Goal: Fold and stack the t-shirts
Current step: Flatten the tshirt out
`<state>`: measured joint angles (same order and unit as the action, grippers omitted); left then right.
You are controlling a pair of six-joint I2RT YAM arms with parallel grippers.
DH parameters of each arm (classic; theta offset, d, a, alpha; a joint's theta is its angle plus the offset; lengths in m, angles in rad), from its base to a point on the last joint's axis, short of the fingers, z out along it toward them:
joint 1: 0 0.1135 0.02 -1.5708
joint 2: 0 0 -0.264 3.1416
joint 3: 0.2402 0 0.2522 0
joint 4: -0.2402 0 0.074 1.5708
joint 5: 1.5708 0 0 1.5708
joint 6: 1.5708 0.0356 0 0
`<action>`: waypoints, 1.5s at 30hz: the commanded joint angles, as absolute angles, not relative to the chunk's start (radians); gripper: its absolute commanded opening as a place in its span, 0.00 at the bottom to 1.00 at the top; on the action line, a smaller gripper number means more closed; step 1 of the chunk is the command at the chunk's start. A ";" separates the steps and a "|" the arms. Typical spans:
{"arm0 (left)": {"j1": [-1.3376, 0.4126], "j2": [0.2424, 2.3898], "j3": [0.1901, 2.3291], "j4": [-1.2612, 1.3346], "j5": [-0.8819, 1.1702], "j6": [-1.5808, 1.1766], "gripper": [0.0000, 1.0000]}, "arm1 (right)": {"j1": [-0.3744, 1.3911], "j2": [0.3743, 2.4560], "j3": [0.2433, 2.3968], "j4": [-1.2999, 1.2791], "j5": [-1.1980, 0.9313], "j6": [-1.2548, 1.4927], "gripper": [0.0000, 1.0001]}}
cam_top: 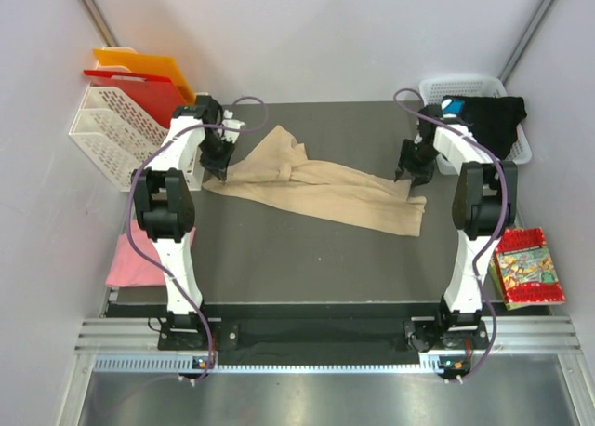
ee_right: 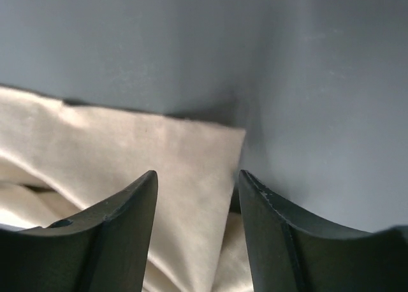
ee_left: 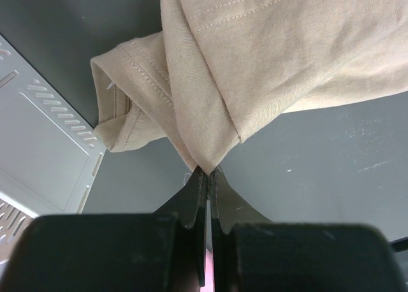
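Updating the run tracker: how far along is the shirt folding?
Done: nothing certain; the pink t-shirt lies at the left edge of the mat, fold unclear. In hand: the beige t-shirt lies stretched across the mat, left gripper shut on one end, right gripper with jaws apart over the opposite corner. Left: folding it, the black t-shirt in the white basket, and stacking.

Beige t-shirt (cam_top: 321, 189) lies stretched across the middle of the table (cam_top: 307, 259); near half passable. White rack (cam_top: 107, 133) crowds the left edge; white basket (cam_top: 429, 89) blocks the far-right corner
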<state>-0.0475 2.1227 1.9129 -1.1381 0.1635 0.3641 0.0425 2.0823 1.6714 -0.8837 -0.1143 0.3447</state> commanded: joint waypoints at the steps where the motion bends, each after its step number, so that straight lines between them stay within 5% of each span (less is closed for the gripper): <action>1: -0.037 2.086 1.939 -1.172 0.161 0.351 0.00 | 0.067 2.146 1.713 -0.904 -0.129 0.357 0.51; 8: -0.031 2.072 1.917 -1.166 0.167 0.348 0.00 | 0.071 2.146 1.738 -0.899 -0.114 0.371 0.25; 12: -0.029 2.071 1.916 -1.160 0.169 0.344 0.00 | 0.071 2.119 1.788 -0.910 -0.101 0.373 0.00; 19: -0.023 2.094 2.034 -1.149 0.144 0.308 0.00 | 0.074 2.019 1.957 -0.891 -0.110 0.408 0.00; 27: -0.023 2.070 2.401 -1.076 0.011 0.310 0.00 | 0.100 1.803 2.019 -0.813 -0.112 0.408 0.00; 36: -0.012 1.597 2.025 -0.663 -0.107 0.314 0.00 | 0.112 1.403 1.841 -0.775 -0.178 0.388 0.00; 41: -0.011 1.393 1.924 -0.744 -0.106 0.373 0.00 | 0.112 1.055 1.634 -0.790 -0.129 0.379 0.03; 45: -0.011 1.386 1.766 -0.693 -0.101 0.356 0.00 | 0.109 1.072 1.532 -0.704 -0.083 0.396 0.00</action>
<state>-0.0204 1.3483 1.8755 -0.7555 -0.0689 0.3466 0.1051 1.0290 1.5707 -0.7860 -0.1448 0.3950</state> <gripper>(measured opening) 0.022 0.025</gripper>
